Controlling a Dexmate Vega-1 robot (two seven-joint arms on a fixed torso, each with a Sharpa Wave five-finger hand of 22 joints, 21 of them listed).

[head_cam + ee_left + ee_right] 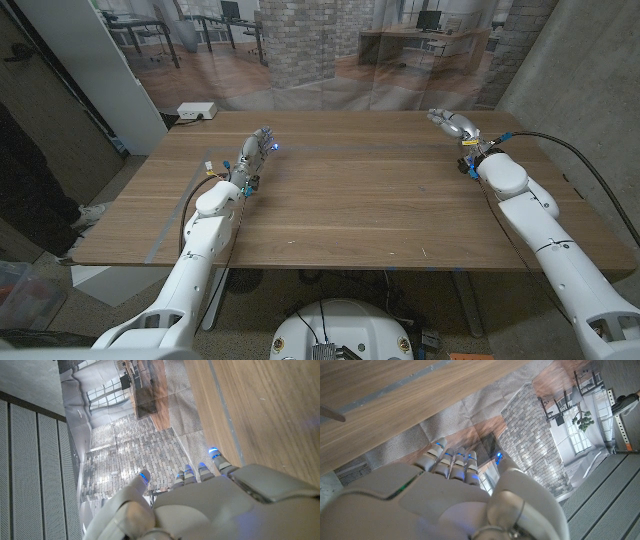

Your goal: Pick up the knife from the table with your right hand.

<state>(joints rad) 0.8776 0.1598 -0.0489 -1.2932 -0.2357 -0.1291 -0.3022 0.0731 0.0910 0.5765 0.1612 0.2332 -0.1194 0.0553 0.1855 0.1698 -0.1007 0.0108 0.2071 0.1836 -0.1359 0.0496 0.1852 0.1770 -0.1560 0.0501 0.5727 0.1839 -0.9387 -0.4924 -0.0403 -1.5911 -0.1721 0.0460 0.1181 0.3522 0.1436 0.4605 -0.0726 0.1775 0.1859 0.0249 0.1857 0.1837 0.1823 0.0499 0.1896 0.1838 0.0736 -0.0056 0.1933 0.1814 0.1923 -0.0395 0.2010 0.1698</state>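
Note:
My right hand [452, 122] hovers at the far right corner of the wooden table [370, 200], fingers stretched out close together and holding nothing; its palm [450, 495] shows in the right wrist view. A thin grey pointed tip [332, 413] lies on the wood at the edge of that view; I cannot tell whether it is the knife. My left hand [258, 147] stands over the far left part of the table, fingers extended and empty, and its palm [200, 505] shows in the left wrist view.
Faint tape lines [330, 150] cross the tabletop. A white box [197, 111] sits on the far left corner. A black cable [580, 160] loops off my right arm past the table's right edge. A printed backdrop [320, 50] hangs behind the table.

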